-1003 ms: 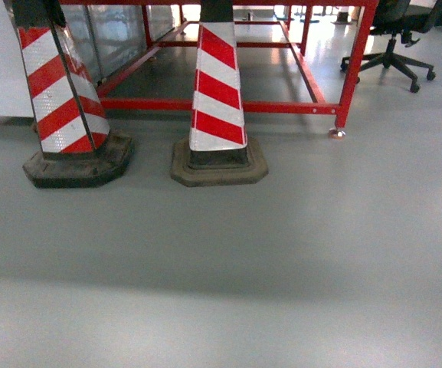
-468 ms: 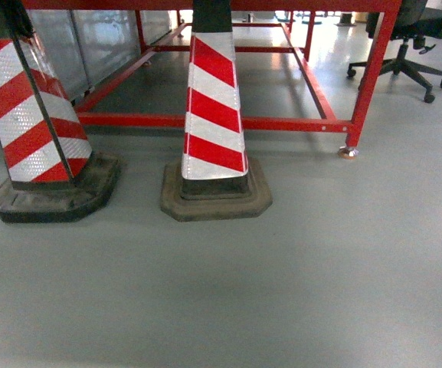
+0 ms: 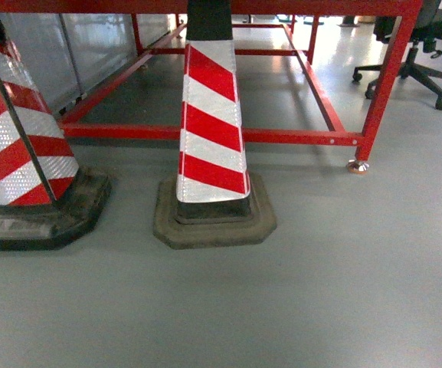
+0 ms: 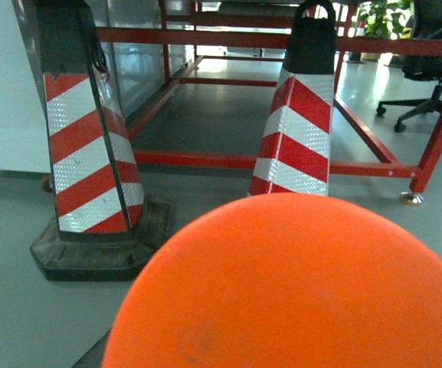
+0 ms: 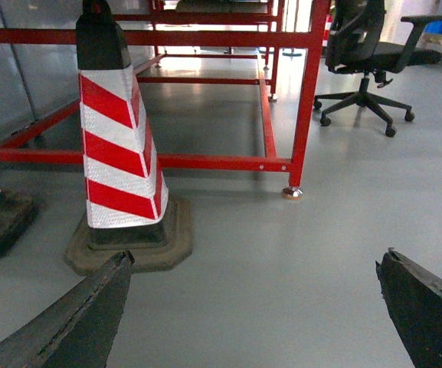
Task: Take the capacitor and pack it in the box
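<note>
Head view looks down on a grey floor [image 3: 297,307] with two red-and-white striped cones: the middle cone [image 3: 209,130] stands upright on its dark octagonal base, and the left cone [image 3: 14,146] sits at the left edge, cut off by the frame. Just beyond them runs a red metal frame [image 3: 282,136] with a small foot [image 3: 358,165] on the right, and a black office chair [image 3: 420,54] stands far right. Neither of my hands shows here, and I see no box and no capacitor in any view. From my left wrist, a large rounded orange shape [image 4: 289,291] fills the near lower part of the picture, hiding my left hand, so I cannot tell how it stands; the two cones rise behind it. From my right wrist, my right hand [image 5: 255,307] shows its two dark fingers [image 5: 75,318] at the lower corners, spread wide apart with only bare floor between them, holding nothing. The middle cone is far left there, the chair far right.
</note>
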